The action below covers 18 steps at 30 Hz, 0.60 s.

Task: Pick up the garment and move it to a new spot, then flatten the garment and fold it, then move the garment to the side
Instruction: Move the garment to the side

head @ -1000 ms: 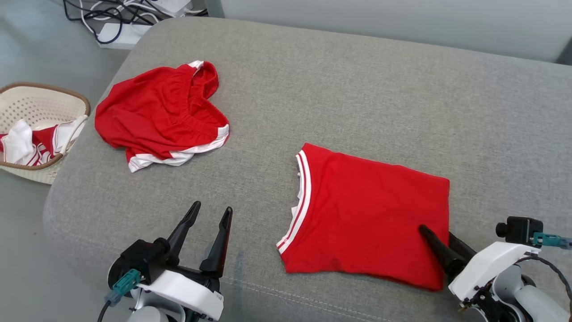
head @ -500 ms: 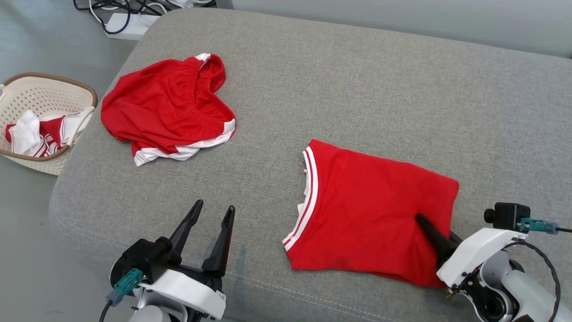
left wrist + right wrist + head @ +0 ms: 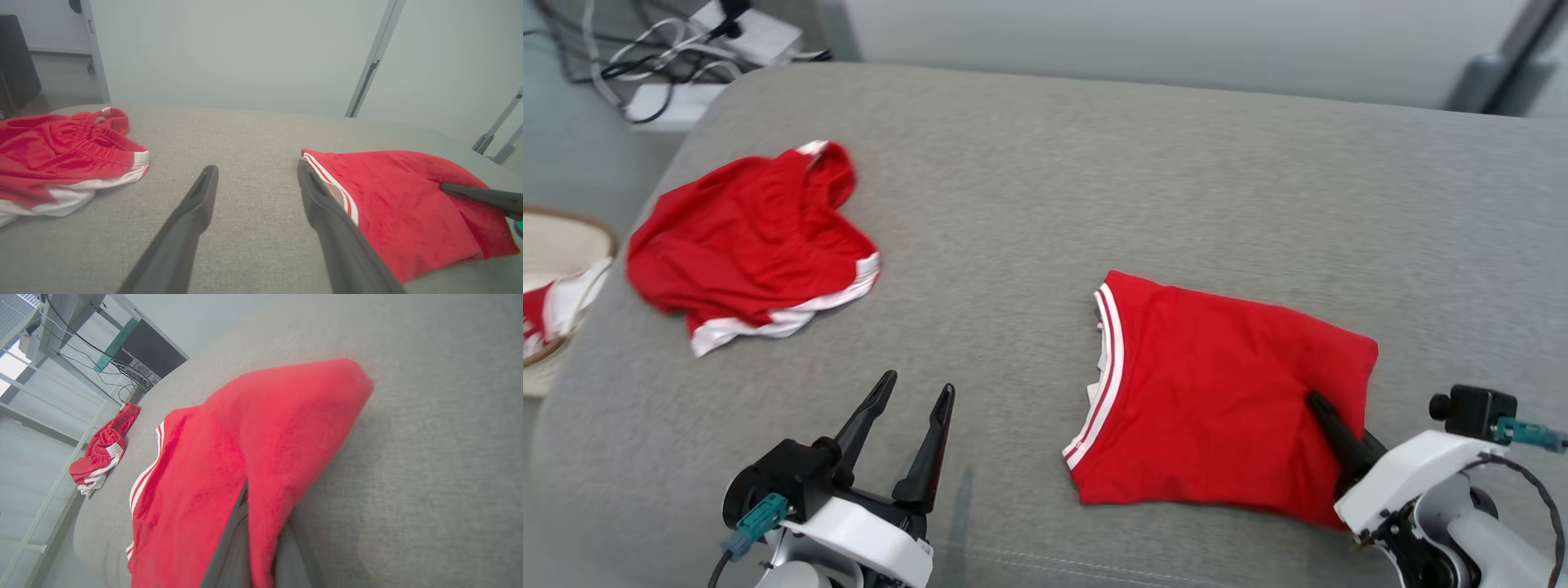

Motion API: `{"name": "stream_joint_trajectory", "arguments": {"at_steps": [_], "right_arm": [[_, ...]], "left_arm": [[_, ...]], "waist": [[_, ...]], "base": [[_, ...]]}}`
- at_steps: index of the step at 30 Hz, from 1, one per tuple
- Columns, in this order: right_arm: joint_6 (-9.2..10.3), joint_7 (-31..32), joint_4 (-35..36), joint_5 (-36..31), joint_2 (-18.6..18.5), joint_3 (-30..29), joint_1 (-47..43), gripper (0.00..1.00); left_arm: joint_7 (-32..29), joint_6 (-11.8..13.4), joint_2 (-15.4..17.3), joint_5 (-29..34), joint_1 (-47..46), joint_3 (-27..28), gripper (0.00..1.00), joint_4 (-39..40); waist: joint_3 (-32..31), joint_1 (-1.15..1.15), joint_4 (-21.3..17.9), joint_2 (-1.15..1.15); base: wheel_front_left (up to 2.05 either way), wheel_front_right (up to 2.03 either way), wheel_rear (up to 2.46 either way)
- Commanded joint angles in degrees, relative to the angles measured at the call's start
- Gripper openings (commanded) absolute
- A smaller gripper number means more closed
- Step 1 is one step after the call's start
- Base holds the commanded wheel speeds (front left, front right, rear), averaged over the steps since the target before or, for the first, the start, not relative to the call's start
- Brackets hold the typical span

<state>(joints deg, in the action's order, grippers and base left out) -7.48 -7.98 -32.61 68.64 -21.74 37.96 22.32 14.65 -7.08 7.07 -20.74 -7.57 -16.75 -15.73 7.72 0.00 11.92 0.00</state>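
The garment (image 3: 1217, 400), a folded red shirt with a white-striped collar, lies on the grey cushion (image 3: 1094, 180) at the right. My right gripper (image 3: 1327, 418) is shut on its right-hand edge, one finger on top and one under the cloth. In the right wrist view the garment (image 3: 253, 457) bunches up between the two fingers of the right gripper (image 3: 265, 543). My left gripper (image 3: 917, 385) stands open above bare cushion, left of the shirt's collar. The left wrist view shows the left gripper (image 3: 257, 168) with nothing in it and the garment (image 3: 400, 204) to its right.
A crumpled pair of red shorts (image 3: 752, 245) with white trim lies at the cushion's far left. A pale basket (image 3: 556, 327) holding clothes stands on the floor beyond the left edge. Cables and a power strip (image 3: 686, 73) lie on the floor at the back left.
My right gripper has closed on the shirt's right edge. The head camera has swung, shifting the whole picture. The left arm has moved a little sideways.
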Motion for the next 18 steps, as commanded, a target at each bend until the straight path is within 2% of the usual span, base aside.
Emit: {"name": "stream_joint_trajectory", "arguments": {"at_steps": [1,13,18], "right_arm": [[-0.01,-1.57,0.63,0.58,-0.7,0.63,-1.36,0.0],[-0.01,-3.76,-0.49,2.02,-0.76,1.46,-3.62,0.0],[-0.01,-3.84,-0.48,2.54,-1.73,1.73,-3.77,0.0]], "left_arm": [[0.35,-0.41,1.29,0.13,-2.73,1.44,1.0,1.02],[0.35,-0.41,2.28,-0.12,-2.81,0.56,1.0,0.46],[0.35,-0.41,1.72,-0.43,-2.33,1.4,1.0,0.65]], "waist": [[-1.63,0.0,-3.89,0.0],[-4.17,0.0,-20.55,0.0],[-3.83,0.0,-25.83,0.0]], "base": [[0.0,0.0,0.0],[0.0,0.0,0.0],[0.0,0.0,0.0]]}}
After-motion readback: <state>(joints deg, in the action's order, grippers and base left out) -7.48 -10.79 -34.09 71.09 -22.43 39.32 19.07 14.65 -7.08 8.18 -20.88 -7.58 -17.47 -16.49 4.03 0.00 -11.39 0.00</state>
